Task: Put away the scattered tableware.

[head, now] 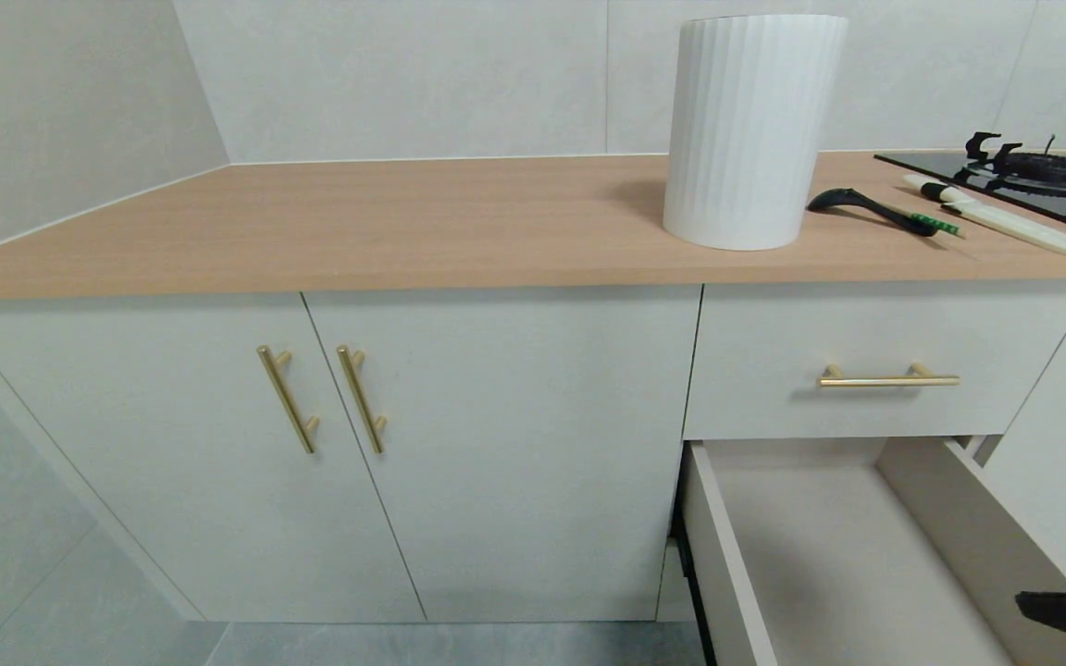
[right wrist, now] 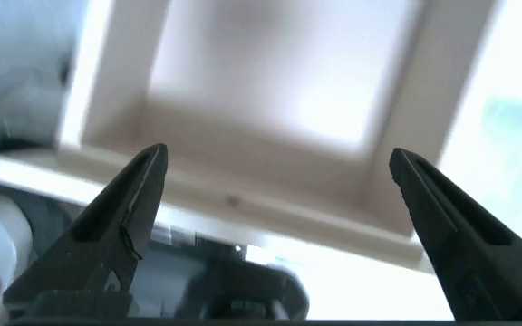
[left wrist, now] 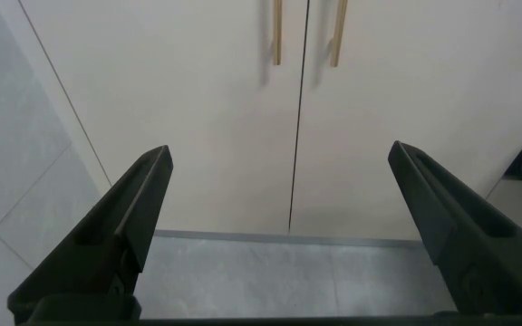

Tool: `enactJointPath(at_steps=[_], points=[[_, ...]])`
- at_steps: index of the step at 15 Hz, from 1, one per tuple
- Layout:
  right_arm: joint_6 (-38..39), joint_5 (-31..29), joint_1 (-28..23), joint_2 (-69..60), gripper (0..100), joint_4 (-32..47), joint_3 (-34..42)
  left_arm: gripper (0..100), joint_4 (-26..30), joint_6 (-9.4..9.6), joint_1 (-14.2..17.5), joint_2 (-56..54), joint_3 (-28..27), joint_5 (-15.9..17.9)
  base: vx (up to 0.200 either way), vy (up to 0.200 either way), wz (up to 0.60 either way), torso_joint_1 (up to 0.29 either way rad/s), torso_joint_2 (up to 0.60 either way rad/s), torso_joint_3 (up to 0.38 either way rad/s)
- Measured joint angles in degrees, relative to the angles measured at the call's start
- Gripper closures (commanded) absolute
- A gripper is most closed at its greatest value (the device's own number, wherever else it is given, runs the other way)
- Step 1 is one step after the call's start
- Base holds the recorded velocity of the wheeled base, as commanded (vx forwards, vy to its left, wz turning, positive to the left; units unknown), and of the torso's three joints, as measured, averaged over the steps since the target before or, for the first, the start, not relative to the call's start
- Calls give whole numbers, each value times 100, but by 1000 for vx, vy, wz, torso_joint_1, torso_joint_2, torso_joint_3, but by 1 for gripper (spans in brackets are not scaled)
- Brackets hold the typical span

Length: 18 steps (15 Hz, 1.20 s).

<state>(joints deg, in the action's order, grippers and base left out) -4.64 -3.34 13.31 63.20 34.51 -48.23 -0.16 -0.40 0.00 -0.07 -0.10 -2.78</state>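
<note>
Firstly, head view: one black ladle (head: 871, 211), one white knife (head: 996, 215), right on counter (head: 357, 222) beside one white canister (head: 753, 129); left wrist: left gripper (left wrist: 279, 156) spread wide, facing two door handles (left wrist: 276, 32); right wrist: right gripper (right wrist: 279, 158) spread wide over one drawer (right wrist: 270, 192).

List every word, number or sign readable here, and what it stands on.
No text can be read.
The canister, cabinet doors, drawer front and countertop are plain.
The chopsticks by the ladle have pale flecks on their green part, too small to read.
</note>
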Motion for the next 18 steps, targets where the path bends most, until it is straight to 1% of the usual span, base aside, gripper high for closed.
enactJointPath(at_steps=[2, 5, 9, 14, 16, 18], points=[[-4, 1, -23, -182, 0, -46, -39, 0, 6, -2, 0, 0, 0, -1, 0, 0, 0, 1, -77, -77], [-6, 1, -30, -346, 0, -88, -59, 0, 16, -2, 0, 0, 2, -4, 0, 0, 0, 33, -211, -302], [-24, 1, -30, -455, 0, -105, -59, 0, 0, -2, 0, 0, 0, -1, 0, 0, 0, 84, -515, -349], [-33, 1, -33, -492, 0, -112, -54, 0, 5, -2, 0, 0, 0, -1, 0, 0, 0, 140, -463, -330], [-41, 0, -33, -492, 0, -233, -56, 0, 5, -2, 0, 0, 0, -1, 0, 0, 0, 156, -483, -312], [-94, -2, -33, -471, 0, -386, -102, 0, -2, -2, 0, 0, -1, -1, 0, 0, 0, 85, -232, -154]])
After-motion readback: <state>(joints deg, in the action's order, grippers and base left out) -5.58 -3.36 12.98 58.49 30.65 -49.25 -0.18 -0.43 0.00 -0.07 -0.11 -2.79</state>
